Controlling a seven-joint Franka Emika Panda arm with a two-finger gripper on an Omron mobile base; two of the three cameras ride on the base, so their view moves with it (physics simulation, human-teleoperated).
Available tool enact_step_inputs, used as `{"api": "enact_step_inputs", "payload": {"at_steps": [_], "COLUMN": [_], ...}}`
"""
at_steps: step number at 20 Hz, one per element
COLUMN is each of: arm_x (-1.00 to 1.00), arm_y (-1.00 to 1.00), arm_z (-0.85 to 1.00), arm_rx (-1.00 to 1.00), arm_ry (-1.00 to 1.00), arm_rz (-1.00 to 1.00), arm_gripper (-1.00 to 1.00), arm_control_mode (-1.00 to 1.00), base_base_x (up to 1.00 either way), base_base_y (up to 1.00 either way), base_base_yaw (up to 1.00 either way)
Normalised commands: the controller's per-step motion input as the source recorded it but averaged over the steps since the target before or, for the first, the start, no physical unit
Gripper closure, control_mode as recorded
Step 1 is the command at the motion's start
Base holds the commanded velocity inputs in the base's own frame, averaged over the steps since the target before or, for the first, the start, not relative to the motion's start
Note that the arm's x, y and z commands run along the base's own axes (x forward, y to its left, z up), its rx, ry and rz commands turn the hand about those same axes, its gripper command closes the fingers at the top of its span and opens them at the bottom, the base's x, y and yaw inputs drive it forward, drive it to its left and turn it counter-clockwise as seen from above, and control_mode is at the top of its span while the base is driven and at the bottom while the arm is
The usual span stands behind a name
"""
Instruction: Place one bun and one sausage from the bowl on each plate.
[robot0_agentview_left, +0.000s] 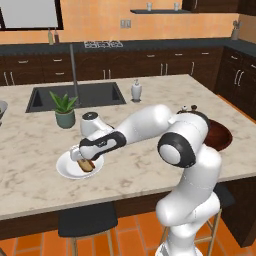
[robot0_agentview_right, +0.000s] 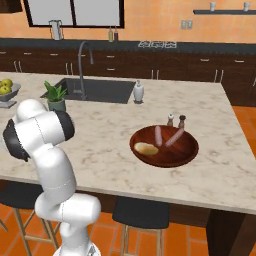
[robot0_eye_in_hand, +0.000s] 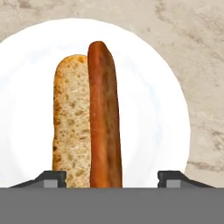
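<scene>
My gripper (robot0_agentview_left: 80, 157) hangs just above the white plate (robot0_agentview_left: 65, 171) near the counter's front left, and it is open. In the hand view the gripper (robot0_eye_in_hand: 113, 177) has its two fingertips (robot0_eye_in_hand: 52, 178) spread wide. Between them a brown sausage (robot0_eye_in_hand: 103, 109) lies lengthwise against a toasted bun (robot0_eye_in_hand: 70, 113) on the plate (robot0_eye_in_hand: 153, 109); neither finger touches them. The reddish-brown bowl (robot0_agentview_right: 187, 152) sits on the right of the counter and holds one bun (robot0_agentview_right: 146, 148) and two sausages (robot0_agentview_right: 158, 135). The arm partly hides the bowl (robot0_agentview_left: 222, 137) in the left base view.
A potted plant (robot0_agentview_left: 65, 112) stands just behind the plate, beside the sink (robot0_agentview_left: 95, 95) and its tall faucet. A soap dispenser (robot0_agentview_left: 136, 91) and salt and pepper shakers (robot0_agentview_right: 176, 120) stand farther back. A grey fruit bowl (robot0_agentview_right: 7, 92) sits at the far left. Stools stand under the front edge.
</scene>
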Motion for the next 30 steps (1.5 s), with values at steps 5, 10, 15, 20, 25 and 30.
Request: {"api": "enact_step_inputs", "payload": {"at_steps": [5,10,15,20,25,30], "arm_x": [-0.10,-0.05,0.00,0.00,0.02,0.08], "arm_y": [-0.10,-0.72,-1.00,-0.97,-0.97,-1.00], "arm_z": [0.26,0.51,0.79,0.45,0.16,0.00], "arm_rx": [0.00,-0.04,0.00,0.00,0.00,0.00], "arm_ry": [-0.09,-0.03,0.06,0.00,0.02,0.00], "arm_rz": [0.00,-0.18,-0.26,-0.08,0.01,0.00], "arm_gripper": [-1.00,-1.00,-1.00,-1.00,-1.00,-1.00], "arm_control_mode": [-1.00,-1.00,-1.00,-1.00,-1.00,-1.00], "base_base_x": [0.00,0.00,0.00,0.00,0.00,0.00], "base_base_y": [0.00,0.00,0.00,0.00,0.00,0.00], "base_base_yaw": [0.00,0.00,0.00,0.00,0.00,0.00]}}
